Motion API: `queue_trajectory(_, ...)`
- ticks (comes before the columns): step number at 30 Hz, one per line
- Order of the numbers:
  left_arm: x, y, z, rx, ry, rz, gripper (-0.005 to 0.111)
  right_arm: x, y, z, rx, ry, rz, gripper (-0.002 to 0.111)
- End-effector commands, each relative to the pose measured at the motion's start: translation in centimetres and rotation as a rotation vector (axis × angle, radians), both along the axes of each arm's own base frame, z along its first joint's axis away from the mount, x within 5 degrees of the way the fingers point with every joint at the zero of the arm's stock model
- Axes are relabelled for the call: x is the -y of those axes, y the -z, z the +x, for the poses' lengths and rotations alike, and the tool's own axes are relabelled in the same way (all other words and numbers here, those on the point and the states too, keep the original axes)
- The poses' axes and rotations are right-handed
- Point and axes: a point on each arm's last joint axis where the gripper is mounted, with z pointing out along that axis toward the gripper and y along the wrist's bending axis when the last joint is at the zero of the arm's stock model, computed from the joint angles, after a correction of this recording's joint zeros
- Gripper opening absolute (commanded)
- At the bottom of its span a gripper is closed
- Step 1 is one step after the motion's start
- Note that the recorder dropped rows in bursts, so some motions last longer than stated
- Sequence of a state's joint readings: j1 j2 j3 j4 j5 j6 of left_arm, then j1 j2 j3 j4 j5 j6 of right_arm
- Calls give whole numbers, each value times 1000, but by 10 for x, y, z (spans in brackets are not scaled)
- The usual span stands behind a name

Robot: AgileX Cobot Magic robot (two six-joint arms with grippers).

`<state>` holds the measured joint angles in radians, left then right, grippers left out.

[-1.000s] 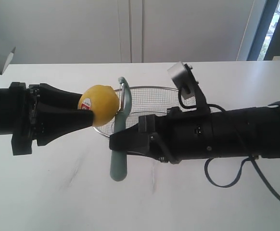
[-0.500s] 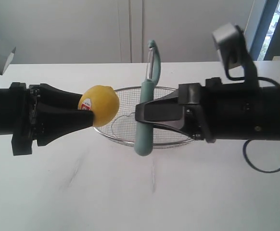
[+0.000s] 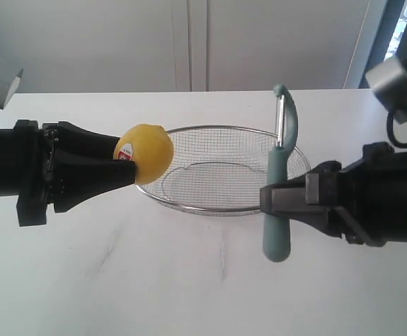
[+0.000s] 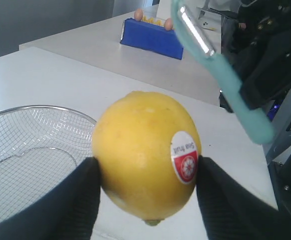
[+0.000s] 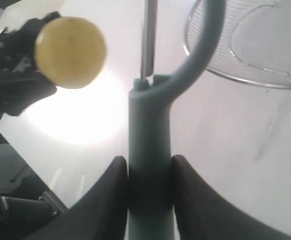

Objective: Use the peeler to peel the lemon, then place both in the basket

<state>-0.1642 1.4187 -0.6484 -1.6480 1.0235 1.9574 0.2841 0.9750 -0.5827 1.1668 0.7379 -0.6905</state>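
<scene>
My left gripper [image 3: 130, 164] is shut on the yellow lemon [image 3: 145, 152], held in the air by the left rim of the basket [image 3: 189, 130]. In the left wrist view the lemon [image 4: 144, 154] shows its white-and-red sticker, a black finger on each side. My right gripper [image 3: 268, 198] is shut on the teal handle of the peeler [image 3: 279, 182], which stands upright over the basket's right edge, blade up. The right wrist view shows the peeler [image 5: 150, 150] pinched between both fingers, with the lemon [image 5: 71, 52] apart from its blade.
The wire basket sits on a white table [image 3: 189, 287]. A blue box [image 4: 153, 37] lies on a far table in the left wrist view. The right arm's black body and wrist camera [image 3: 392, 80] fill the right side.
My right gripper has carried the peeler rightward, away from the lemon, from the basket's left side to its right edge. The left gripper and lemon have not moved.
</scene>
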Motion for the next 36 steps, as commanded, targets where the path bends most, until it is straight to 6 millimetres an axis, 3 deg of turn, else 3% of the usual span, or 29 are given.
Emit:
queue_trajectory(1,0,-5,1,163,15,-5,0,0,29,8,-95,48,11,0)
queue_trajectory(3,0,-6,1,163,13,-10,0,-8,47,11,-136,-10,60,0)
queue_trajectory(8,0,-6,1,163,11,-12,0,-23,69,30,-188,-77,230,0)
queue_trajectory(11,0,-7,0,163,13,-25,0,-43,94,34,-270,-172,203,0)
queue_trajectory(14,0,-7,0,163,16,-28,0,-64,102,33,-310,-251,184,0)
queue_trajectory(19,0,-7,0,163,16,-28,0,-87,84,41,-269,-327,222,0)
queue_trajectory(36,0,-7,0,163,19,-31,0,-89,60,42,-209,-356,278,0)
